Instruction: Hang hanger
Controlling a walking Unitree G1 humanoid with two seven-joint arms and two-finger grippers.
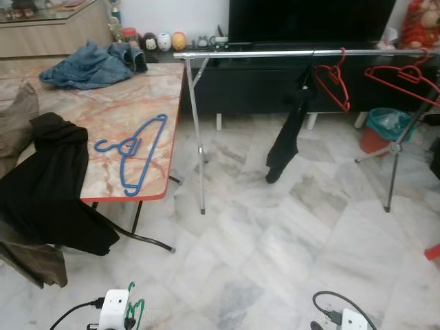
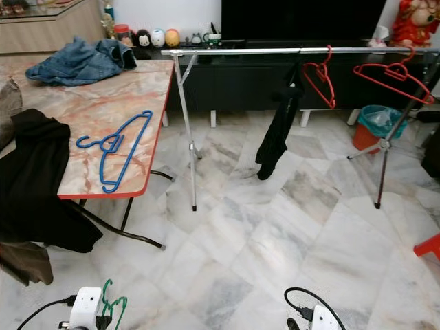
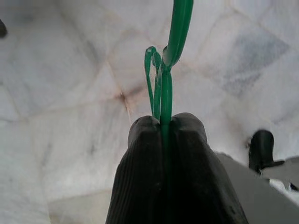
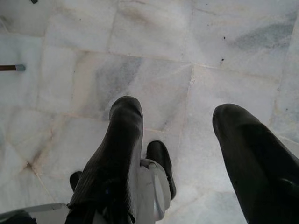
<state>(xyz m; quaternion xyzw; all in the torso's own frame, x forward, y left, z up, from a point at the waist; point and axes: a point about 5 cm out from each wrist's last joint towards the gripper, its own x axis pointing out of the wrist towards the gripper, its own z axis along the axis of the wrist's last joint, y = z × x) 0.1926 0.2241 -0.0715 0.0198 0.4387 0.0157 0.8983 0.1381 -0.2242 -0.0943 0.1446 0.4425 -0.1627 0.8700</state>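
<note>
Low at seven o'clock, the left gripper (image 3: 166, 122) pinched the green hanger (image 3: 164, 70); the rail (image 1: 275, 53) ran crosswise far ahead at one o'clock, right gripper (image 4: 180, 119) spread idle.

White wrist housings (image 1: 114, 307) trailing black cables (image 1: 335, 297); pincer fingers (image 4: 117, 158) black, seemingly ribbed.

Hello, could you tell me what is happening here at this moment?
The robot stands on the marble floor, facing a metal clothes rail. Its left gripper is shut on a green hanger, held low by its side and not yet hung. The right gripper is open and holds nothing. Two red hangers and a black garment are on the rail, and a blue hanger lies on the table.
</note>
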